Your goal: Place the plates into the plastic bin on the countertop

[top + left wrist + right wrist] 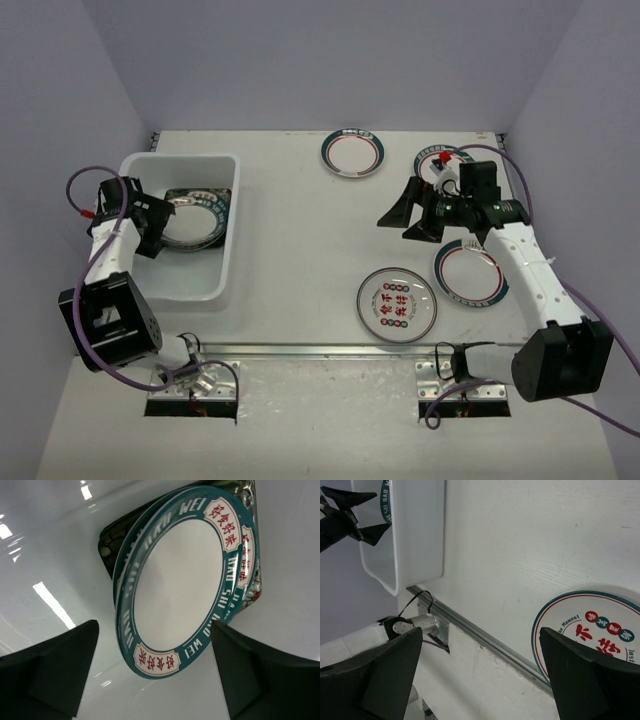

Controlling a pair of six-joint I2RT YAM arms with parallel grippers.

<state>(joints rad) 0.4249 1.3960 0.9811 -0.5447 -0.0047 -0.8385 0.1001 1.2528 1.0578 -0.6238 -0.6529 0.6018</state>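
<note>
4 plates lie loose on the white surface [300,230], all on its right half: a red-ringed plate [352,152] near the far edge, a second plate [430,160] just to its right and half hidden behind the right wrist, a third plate [462,275] partly covered by the right forearm, and a plate with red characters [397,305] closest to the metal rail [330,350] along the near edge. The plastic bin [232,230] stands on the left half of the surface, well apart from these 4. Inside it, a teal-rimmed plate [180,585] lies on top of a stack, with another teal rim peeking out just beneath it and a black square plate [107,545] showing its corner under both. The stack looks tilted in the left wrist view, which may only be the camera's angle. The left fingers [55,670] hang over the bin, spread wide to either side of the top plate's lower rim and gripping nothing. The right fingers [398,212] hover above bare surface between the far plates and the near ones, spread wide as well and holding nothing; from the right wrist, the red characters show just above the right-hand one.
</note>
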